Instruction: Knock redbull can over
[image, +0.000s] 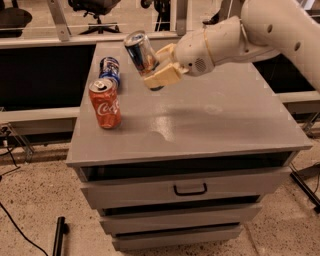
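A wide grey metal drawer cabinet (225, 130) is filling most of the view, standing on a speckled beige floor (30, 200). Its top drawer is carrying a small black handle (190, 190). A thick white robot arm (272, 27) is reaching in from the upper right, stretching leftward over the back half of the cabinet top. At its end, the gripper (159, 65) with beige fingers (161, 79) is hanging above the rear left part of the top. It is clamping its fingers around the slim blue-and-silver redbull can (140, 50).

That redbull can is being held clear of the surface and is touching nothing but the fingers. It is tilting, with its silver top pointing up and to the left and its lower end tucked between the fingers.

A red cola can with white script (105, 103) is standing upright near the left edge of the cabinet top, in front of and below the held can. Just behind it, a dark blue can with white markings (110, 70) is also standing upright, close to the cola can; whether the two are touching cannot be told. Both are sitting to the left of the gripper and apart from it.
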